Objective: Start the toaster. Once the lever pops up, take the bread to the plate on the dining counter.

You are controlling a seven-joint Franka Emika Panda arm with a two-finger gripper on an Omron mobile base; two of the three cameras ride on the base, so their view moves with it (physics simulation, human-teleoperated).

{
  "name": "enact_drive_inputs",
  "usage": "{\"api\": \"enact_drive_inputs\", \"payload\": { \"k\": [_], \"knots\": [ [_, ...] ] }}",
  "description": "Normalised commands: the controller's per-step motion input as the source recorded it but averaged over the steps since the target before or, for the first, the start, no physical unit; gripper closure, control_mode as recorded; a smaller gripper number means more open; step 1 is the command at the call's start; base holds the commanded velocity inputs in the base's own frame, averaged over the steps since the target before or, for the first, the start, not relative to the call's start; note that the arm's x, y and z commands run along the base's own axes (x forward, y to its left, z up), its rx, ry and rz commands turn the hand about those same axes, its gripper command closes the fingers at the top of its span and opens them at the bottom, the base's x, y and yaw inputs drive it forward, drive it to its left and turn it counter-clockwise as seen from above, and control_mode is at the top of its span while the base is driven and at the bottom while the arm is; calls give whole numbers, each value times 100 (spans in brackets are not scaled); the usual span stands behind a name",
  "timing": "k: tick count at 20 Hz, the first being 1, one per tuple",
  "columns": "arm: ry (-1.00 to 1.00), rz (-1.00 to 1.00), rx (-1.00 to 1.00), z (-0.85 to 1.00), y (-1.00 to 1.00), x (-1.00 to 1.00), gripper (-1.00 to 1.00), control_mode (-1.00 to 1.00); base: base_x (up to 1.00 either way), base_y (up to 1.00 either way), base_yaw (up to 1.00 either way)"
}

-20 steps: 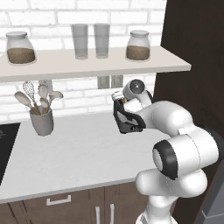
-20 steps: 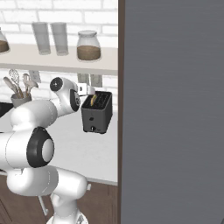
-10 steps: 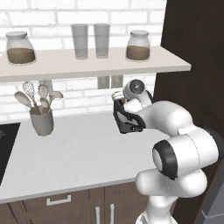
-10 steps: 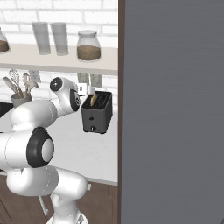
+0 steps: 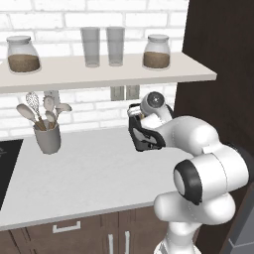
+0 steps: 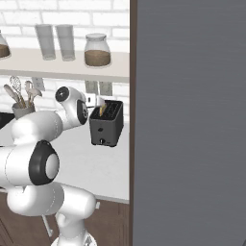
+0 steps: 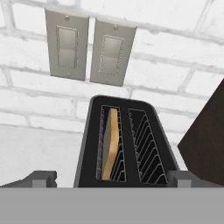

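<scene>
**White brick, pale worktop: gripper parked over the toaster**

Backed by white brick, the pale worktop point(image 5: 89, 173) carries the toaster point(image 6: 106, 124) near its right end, hard by the dark tall cabinet point(image 6: 192, 120). In the hand view the bread point(image 7: 110, 144) stands on edge in the left slot, at about 10 o'clock from the empty right slot, its crust poking above the top. The gripper point(image 7: 111, 178) hangs just above the toaster with its fingers point(image 7: 43, 178) spread wide to either side, clamped on nothing.

The arm has dipped slightly over the last second; toaster and slice sit exactly as they did. Whether the lever is down cannot be told, so this looks like either a pause before pressing it or a wait for the pop.

Two wall light switches sit at 12 o'clock above the toaster; a grey utensil crock point(image 5: 47, 136) stands well away at 9 o'clock, and jars and glasses line the shelf point(image 5: 99, 72) overhead.
</scene>
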Motion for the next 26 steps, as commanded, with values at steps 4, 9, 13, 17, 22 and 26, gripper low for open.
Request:
{"api": "enact_drive_inputs", "payload": {
  "k": [4,9,13,17,22,26],
  "knots": [
    [13,0,0,-12,0,0,-100,-100,0,0,0],
    [16,0,2,-2,-2,14,-100,-100,0,0,0],
    [3,0,0,-3,0,13,-100,-100,0,0,0],
    [0,0,0,-18,-4,0,-100,-100,0,0,0],
    [-3,0,0,-23,-6,4,-100,-100,0,0,0],
    [0,0,0,-12,-11,24,-100,-100,0,0,0]
  ]
}}
